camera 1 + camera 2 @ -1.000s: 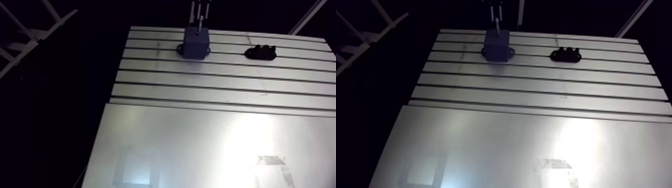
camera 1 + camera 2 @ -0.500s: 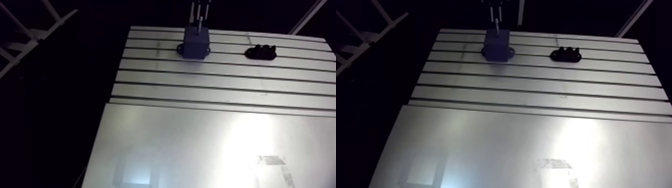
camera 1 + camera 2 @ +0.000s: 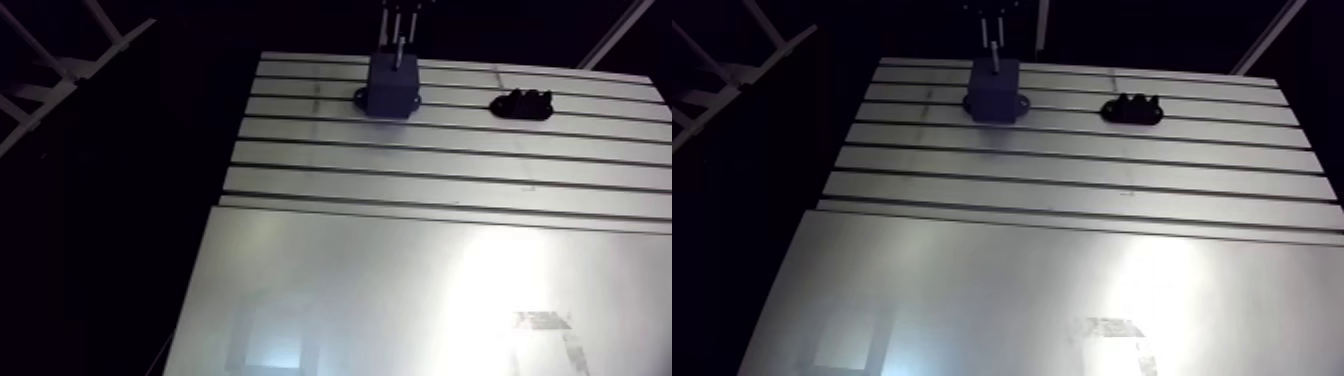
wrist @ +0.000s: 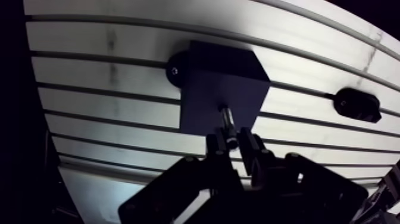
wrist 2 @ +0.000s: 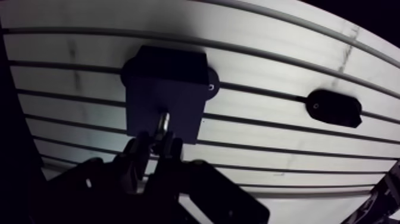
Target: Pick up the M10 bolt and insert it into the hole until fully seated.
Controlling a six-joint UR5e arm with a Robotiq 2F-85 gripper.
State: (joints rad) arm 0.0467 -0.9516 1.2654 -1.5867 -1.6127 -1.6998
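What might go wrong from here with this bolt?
The hand grips the bolt by its upper end, so it may tilt and jam in the dark block. Whether the tip is centred cannot be seen, so pressing down could slide the bolt in the grasp.

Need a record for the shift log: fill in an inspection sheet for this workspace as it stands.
Surface: slotted aluminium table, bare metal, glare on its near part.
Job's things: bolt upright, lower end at the top face of the dark block; its shank shows above the block, so it is not fully seated.
Clutter: small black part on the table, apart from the block.
Grippers: gripper shut on the bolt.
Cables: nothing seen.
Surroundings: pale frame parts beyond the table, against a dark background.
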